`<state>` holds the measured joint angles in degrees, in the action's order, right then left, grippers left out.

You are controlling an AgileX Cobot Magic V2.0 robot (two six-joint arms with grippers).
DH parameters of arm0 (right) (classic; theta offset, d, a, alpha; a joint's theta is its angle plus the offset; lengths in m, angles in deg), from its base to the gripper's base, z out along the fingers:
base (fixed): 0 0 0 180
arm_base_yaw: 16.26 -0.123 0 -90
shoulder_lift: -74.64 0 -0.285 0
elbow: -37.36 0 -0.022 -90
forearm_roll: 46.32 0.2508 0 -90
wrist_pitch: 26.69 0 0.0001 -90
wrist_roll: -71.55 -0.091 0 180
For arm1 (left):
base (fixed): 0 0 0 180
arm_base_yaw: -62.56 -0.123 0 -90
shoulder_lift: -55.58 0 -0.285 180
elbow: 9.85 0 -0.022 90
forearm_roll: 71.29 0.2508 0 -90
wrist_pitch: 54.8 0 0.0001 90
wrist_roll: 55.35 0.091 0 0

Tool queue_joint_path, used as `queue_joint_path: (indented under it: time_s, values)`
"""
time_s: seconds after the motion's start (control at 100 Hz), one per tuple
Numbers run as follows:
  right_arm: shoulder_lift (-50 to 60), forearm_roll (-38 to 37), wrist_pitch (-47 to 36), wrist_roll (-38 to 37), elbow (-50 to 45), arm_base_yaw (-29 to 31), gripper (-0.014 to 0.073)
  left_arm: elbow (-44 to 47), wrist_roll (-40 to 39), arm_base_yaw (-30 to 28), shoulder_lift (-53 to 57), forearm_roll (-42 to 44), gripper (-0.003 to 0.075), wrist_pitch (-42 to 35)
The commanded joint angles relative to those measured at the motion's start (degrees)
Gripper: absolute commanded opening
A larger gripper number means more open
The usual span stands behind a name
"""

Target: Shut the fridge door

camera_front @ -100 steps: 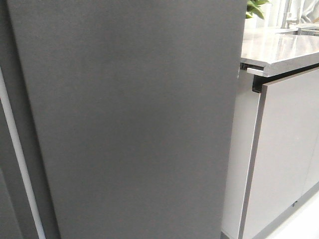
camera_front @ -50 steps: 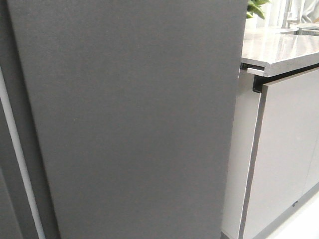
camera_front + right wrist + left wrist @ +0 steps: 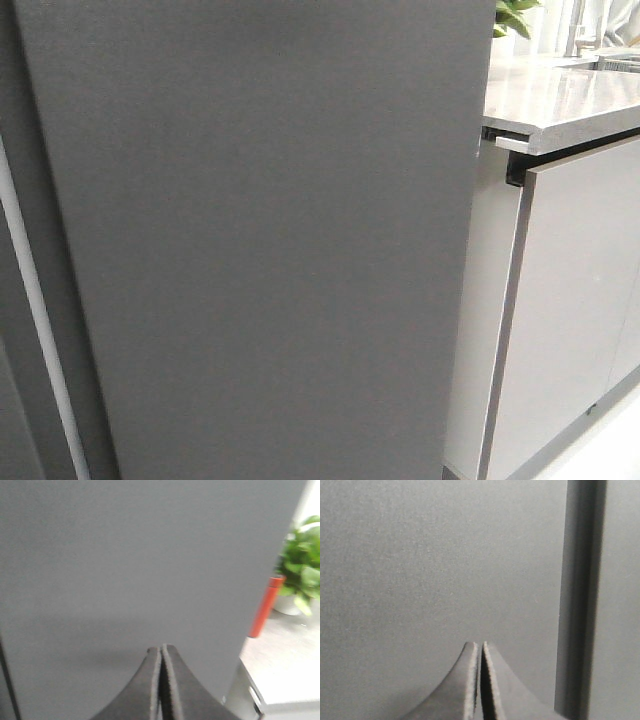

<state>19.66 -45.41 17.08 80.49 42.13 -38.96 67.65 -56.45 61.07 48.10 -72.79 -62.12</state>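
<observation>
The fridge door point(image 3: 270, 250) is a flat matte dark-grey panel that fills most of the front view, its right edge next to the cabinets. No gripper shows in the front view. In the left wrist view my left gripper point(image 3: 480, 645) is shut and empty, its tips close against the dark-grey door point(image 3: 435, 565); a dark vertical seam point(image 3: 580, 595) runs beside it. In the right wrist view my right gripper point(image 3: 161, 647) is shut and empty, its tips close to the same door point(image 3: 135, 565), near its edge.
A pale cabinet front point(image 3: 570, 310) with a thin dark edge stands right of the door under a grey stone-look countertop point(image 3: 560, 95). A green plant point(image 3: 300, 565) and a red bottle point(image 3: 265, 605) stand on the counter. A white strip point(image 3: 35, 310) runs down the far left.
</observation>
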Motion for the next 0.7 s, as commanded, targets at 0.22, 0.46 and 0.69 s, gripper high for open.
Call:
queue_joint_path:
  time_s: [0.22, 0.46, 0.69]
  values:
    - [15.9, -2.9, -1.6, -4.7, -11.8, 0.4, -0.0044, 2.0, -0.2, 0.1, 0.6, -0.2, -0.002, -4.1]
    - [19.6, -3.0, -1.2, -4.8, -14.5, 0.4, -0.0045, 2.0, -0.2, 0.1, 0.6, -0.2, -0.002, -4.1]
    - [19.6, -1.2, 3.5, -4.8, -14.5, 0.4, -0.0045, 2.0, -0.2, 0.1, 0.6, -0.2, -0.002, -4.1]
